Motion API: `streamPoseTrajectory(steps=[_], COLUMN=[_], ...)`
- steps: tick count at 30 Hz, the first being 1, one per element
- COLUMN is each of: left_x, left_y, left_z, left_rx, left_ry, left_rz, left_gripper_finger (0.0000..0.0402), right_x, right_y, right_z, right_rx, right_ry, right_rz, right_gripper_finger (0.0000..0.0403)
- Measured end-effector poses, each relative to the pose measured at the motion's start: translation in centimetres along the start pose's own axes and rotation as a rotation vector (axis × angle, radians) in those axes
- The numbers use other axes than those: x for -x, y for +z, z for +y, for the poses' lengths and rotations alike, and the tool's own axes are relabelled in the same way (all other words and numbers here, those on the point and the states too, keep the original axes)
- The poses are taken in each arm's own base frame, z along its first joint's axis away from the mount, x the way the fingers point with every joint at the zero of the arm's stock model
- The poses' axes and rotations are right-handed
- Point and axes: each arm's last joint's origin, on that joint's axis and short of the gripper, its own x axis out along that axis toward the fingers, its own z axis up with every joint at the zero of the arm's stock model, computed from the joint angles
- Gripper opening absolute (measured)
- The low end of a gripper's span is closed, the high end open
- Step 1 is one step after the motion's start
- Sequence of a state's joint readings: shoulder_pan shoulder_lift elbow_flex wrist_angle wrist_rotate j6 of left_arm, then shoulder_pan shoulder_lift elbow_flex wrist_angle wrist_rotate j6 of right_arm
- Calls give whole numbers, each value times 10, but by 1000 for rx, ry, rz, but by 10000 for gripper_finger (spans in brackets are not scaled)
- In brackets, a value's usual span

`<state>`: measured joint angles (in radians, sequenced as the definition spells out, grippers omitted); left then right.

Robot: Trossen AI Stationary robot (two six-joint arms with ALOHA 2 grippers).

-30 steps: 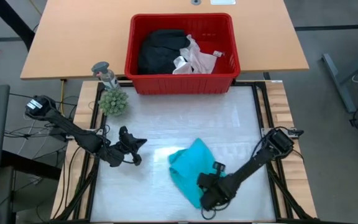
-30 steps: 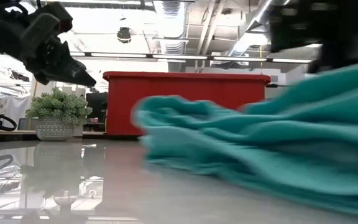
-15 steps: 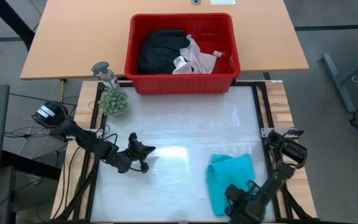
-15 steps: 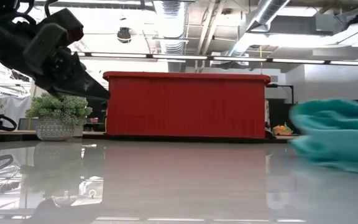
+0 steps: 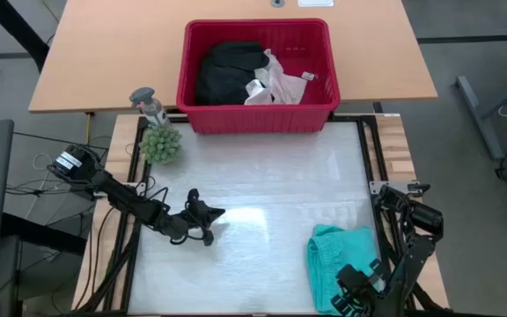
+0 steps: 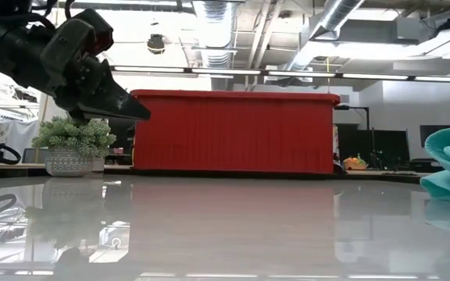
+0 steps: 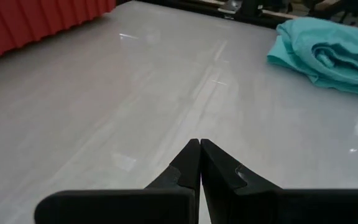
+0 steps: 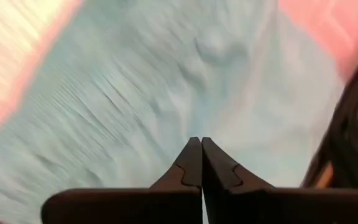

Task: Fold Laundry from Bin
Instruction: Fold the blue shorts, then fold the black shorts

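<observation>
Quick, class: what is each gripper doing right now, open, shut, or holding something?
Left gripper: shut, holding nothing, above the bare table.
Right gripper: shut, holding nothing, above the teal garment.

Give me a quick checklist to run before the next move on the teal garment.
1. Teal garment on the table, out of the bin: ok.
2. Teal garment spread flat for folding: not ok, it lies folded near the table's right front corner.
3. Right gripper pinching the teal garment: no; its fingers are shut above the middle of the cloth.
4. Left gripper free to help: ok, shut, empty, over bare table.
5. Black garment and white garment waiting in the bin: ok.
</observation>
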<state>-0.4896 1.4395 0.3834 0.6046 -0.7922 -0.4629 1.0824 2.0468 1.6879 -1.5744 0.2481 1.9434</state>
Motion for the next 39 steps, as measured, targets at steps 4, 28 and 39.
streamPoseTrajectory(steps=[4, 28, 39], left_x=[-2, -3, 1], left_y=[0, 0, 18], left_z=[1, 2, -4], left_rx=[3, -6, -77], left_ry=[-21, -22, -135], left_rz=[16, 25, -73], left_gripper_finger=[0, 0, 8], right_x=[12, -30, -17], right_y=[18, -11, 40], right_z=[7, 35, 47], right_rx=[7, -45, 48], right_ry=[106, 323, 377], right_rz=[-121, -24, -396], right_gripper_finger=[19, 17, 48])
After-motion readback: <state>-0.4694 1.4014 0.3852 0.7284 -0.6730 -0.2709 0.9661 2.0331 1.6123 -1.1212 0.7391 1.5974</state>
